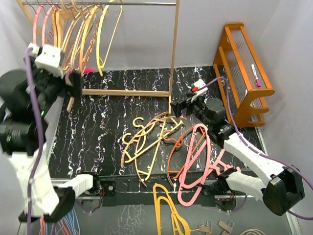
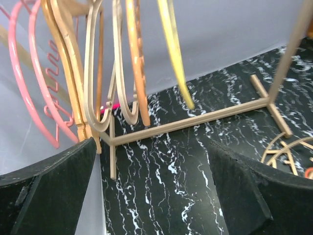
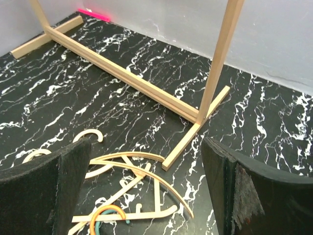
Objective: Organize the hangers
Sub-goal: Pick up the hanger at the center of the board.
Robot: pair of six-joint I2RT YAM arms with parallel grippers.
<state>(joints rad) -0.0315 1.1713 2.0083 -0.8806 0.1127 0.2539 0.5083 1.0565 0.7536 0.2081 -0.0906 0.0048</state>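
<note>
- The left fingers (image 2: 54, 186) are spread wide with nothing between them. They sit at the left end of the rack (image 2: 195, 120), just below and in front of the hung hangers (image 2: 93, 73).
- In that wrist view the hung hangers fan out above the gap: pink at the left, then tan and orange, with a yellow one at the right. None of them touches the fingers.
- The right fingers (image 3: 49, 186) are also spread and empty. They are held well above the tabletop (image 1: 98, 142), beside the rack's right post.
- A tan hanger (image 3: 142, 161) from the loose pile (image 1: 151, 137) lies just ahead of and below the right fingers, flat and crossed over others. It is not yet between the pads.
- Farther toward the near edge lie the pink hangers (image 1: 195, 161) and an orange one (image 1: 171, 161), tangled with each other.
- Step, as I judge it: one hanging is done and the next pick is about to start. Several hangers are on the rail, and about as many remain on the tabletop.
- The next move calls for the right fingers to come down on a single arm of the tan hanger. They must close on that one alone and lift it free of the tangle without dragging its neighbours along.
</note>
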